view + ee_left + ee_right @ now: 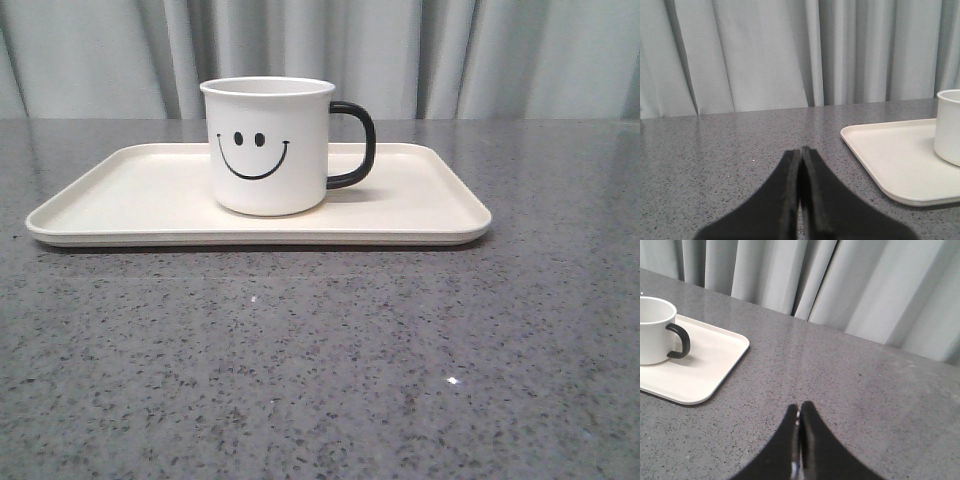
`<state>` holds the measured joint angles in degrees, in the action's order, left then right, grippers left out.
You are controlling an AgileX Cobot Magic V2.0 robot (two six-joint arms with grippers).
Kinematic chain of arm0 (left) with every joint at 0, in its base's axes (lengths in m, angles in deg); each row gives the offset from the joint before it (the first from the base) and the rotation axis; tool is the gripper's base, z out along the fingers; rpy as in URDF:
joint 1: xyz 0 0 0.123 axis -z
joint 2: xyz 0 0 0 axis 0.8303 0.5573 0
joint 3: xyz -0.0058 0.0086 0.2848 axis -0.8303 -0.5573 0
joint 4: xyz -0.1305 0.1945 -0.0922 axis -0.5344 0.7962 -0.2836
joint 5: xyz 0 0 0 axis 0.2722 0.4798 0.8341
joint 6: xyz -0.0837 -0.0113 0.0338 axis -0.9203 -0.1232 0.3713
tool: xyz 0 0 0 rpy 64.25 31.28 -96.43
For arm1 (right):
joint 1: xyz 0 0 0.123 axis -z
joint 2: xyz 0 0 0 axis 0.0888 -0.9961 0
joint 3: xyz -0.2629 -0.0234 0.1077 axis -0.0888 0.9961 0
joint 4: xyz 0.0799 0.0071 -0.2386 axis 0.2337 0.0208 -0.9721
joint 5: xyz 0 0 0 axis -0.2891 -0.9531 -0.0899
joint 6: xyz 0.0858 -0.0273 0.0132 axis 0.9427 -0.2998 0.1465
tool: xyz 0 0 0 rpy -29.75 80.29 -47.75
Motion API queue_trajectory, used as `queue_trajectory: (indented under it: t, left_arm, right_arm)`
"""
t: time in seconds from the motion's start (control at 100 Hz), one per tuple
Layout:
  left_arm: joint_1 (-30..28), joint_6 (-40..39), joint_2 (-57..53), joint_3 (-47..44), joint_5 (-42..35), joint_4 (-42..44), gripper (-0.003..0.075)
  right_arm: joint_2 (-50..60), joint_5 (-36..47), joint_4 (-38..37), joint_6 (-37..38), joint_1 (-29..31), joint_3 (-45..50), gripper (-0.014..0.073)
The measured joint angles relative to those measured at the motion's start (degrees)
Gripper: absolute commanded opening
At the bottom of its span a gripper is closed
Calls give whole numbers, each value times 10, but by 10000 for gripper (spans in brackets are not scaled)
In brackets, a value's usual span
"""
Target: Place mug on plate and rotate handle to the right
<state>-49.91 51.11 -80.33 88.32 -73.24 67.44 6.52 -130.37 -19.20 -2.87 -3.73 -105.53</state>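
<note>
The white mug with a black smiley face stands upright on the cream plate, a little left of its middle. Its black handle points right in the front view. The mug, its handle and the plate also show in the right wrist view; in the left wrist view the mug is cut by the frame edge on the plate. My left gripper is shut and empty over bare table, apart from the plate. My right gripper is likewise shut and empty. Neither gripper appears in the front view.
The plate rests on a grey speckled tabletop. A pale grey curtain hangs behind the table's far edge.
</note>
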Motion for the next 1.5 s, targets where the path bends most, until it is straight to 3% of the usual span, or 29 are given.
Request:
queue_trajectory:
  t: [0.33, 0.47, 0.84, 1.5]
  left_arm:
    - [0, 0, 0, 0, 0, 0, -20]
    - [0, 0, 0, 0, 0, 0, -20]
    - [0, 0, 0, 0, 0, 0, -20]
    - [0, 0, 0, 0, 0, 0, -20]
  right_arm:
    - [82, 259, 93, 47, 0, 276, -113]
    - [85, 326, 116, 49, 3, 348, -113]
    - [85, 353, 119, 51, 71, 394, -113]
    - [85, 357, 119, 51, 74, 401, -113]
